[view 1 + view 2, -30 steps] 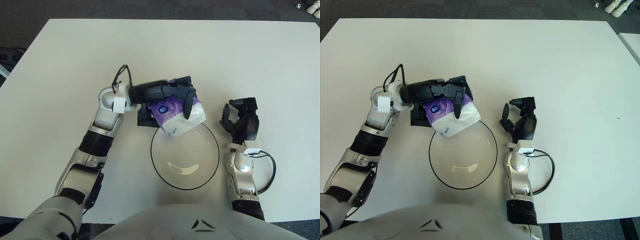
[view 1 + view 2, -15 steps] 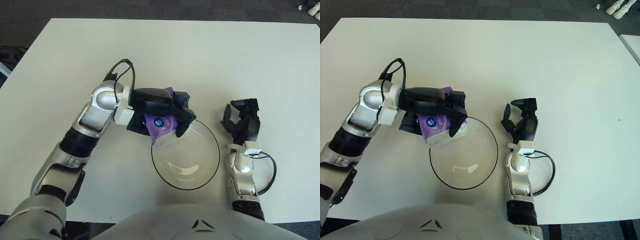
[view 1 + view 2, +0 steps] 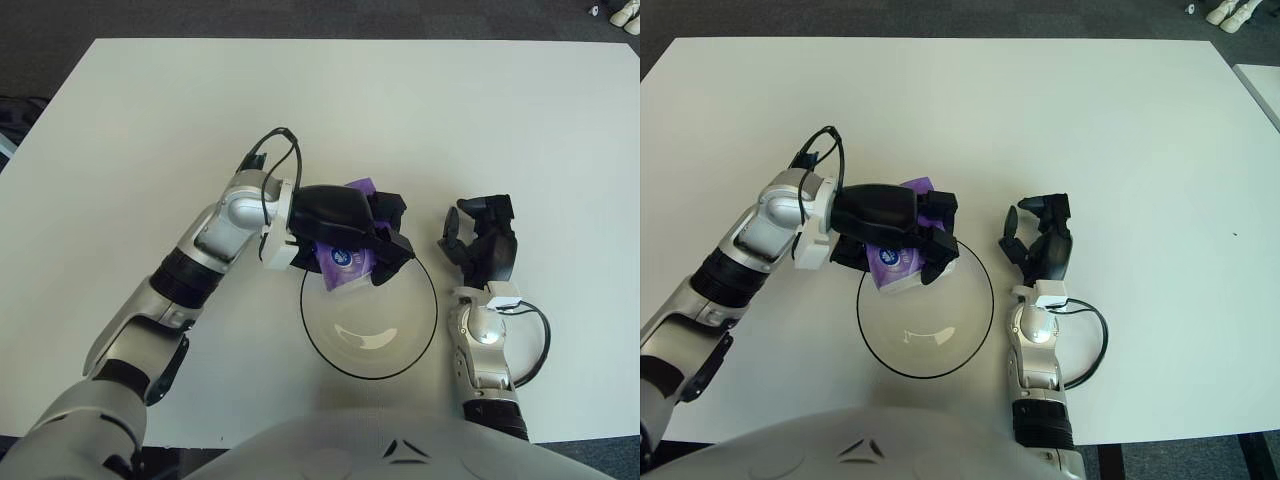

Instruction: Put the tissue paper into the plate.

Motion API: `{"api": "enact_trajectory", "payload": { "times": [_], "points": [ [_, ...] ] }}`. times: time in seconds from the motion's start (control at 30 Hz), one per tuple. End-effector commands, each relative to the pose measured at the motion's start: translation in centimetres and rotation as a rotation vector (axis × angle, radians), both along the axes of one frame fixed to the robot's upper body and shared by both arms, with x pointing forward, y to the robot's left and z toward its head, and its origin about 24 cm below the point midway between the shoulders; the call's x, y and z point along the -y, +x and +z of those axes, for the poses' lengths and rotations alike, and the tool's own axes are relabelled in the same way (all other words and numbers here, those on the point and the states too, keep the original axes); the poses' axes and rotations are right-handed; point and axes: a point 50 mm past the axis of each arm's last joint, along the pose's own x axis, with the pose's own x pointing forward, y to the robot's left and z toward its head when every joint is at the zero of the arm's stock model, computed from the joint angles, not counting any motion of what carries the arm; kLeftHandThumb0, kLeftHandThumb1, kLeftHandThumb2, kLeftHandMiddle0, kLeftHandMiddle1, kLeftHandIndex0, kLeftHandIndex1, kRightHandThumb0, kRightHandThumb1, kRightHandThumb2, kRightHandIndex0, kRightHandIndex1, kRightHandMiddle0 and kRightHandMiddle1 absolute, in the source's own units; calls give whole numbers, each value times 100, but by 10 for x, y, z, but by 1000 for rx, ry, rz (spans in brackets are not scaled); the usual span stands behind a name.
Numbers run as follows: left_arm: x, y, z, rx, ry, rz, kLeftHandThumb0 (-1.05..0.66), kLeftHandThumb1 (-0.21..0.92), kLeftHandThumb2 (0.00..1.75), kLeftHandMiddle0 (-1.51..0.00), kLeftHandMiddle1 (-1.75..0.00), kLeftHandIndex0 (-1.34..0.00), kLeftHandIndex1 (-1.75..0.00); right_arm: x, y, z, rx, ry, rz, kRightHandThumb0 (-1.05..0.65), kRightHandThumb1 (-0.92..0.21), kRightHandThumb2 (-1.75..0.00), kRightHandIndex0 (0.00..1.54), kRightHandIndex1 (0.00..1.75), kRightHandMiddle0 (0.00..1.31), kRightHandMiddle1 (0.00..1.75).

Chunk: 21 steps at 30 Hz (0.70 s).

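1. Torso shell (image 3: 400, 450): the pale curved surface along the bottom edge, nearest to you.
2. Right hand (image 3: 480, 245): you see it just to the right of the plate, raised off its forearm with the dark fingers (image 3: 450, 238) loosely spread and nothing between them. Whether it touches the tabletop cannot be told.
3. Plate (image 3: 405, 350): a clear, round, dark-rimmed dish standing on the tabletop directly ahead of the torso. Its near part is bare.
4. Left hand (image 3: 365, 240): reaching in from your left across the plate's far-left rim, its black fingers (image 3: 390, 258) curled tightly around the tissue paper.
5. Tissue paper (image 3: 345, 262): a purple-and-white pack with a round label, tilted, held in the left hand over the far-left edge of the plate. Whether its lower white corner touches the plate cannot be told.
6. Cable (image 3: 275, 150): a dark loop arching over the left wrist.
7. Tabletop (image 3: 400, 110): a pale surface extending beyond both hands to the far edge.
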Motion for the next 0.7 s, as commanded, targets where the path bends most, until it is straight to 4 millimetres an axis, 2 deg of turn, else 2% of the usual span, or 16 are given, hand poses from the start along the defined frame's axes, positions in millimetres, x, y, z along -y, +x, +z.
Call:
{"api": "enact_trajectory", "payload": {
  "times": [0.0,0.1,0.23,0.43,0.47,0.5,0.6,0.67],
  "points": [
    [-11,-1,-4,-65,-101,65,-1,4,157,-84,-175,-68,-153,-1,-15,-34,-170,32,-14,-38,-68,-86,60,132,34,175],
    [-14,0,-7,-153,-160,88,-1,8,152,-80,-175,-66,-152,-1,-15,-34,-169,35,-13,-39,-67,-87,60,132,34,175],
    [-14,1,-8,-239,-205,58,-1,23,137,-69,-175,-53,-157,-1,-15,-34,-173,35,-13,-39,-67,-88,61,132,34,175],
    [-14,3,-9,-319,-221,-12,-1,38,122,-58,-175,-40,-162,-1,-15,-32,-181,21,-4,-38,-70,-84,62,130,33,175],
    [-14,4,-9,-335,-221,-28,-23,41,116,-37,-164,-25,-144,-1,-15,-32,-182,20,-5,-38,-70,-84,62,130,32,175],
    [-15,4,-9,-353,-220,-44,-38,44,110,-24,-156,-16,-131,-2,-15,-31,-181,19,-7,-38,-70,-83,62,129,32,175],
    [-15,5,-8,-394,-224,-86,-56,52,100,-10,-118,-7,-95,-2,-15,-31,-176,20,-15,-38,-68,-86,63,129,33,175],
    [-15,5,-8,-430,-255,-124,-66,63,90,-4,-86,-3,-63,-2,-15,-31,-174,24,-24,-39,-66,-89,63,129,35,175]
  ]
}}
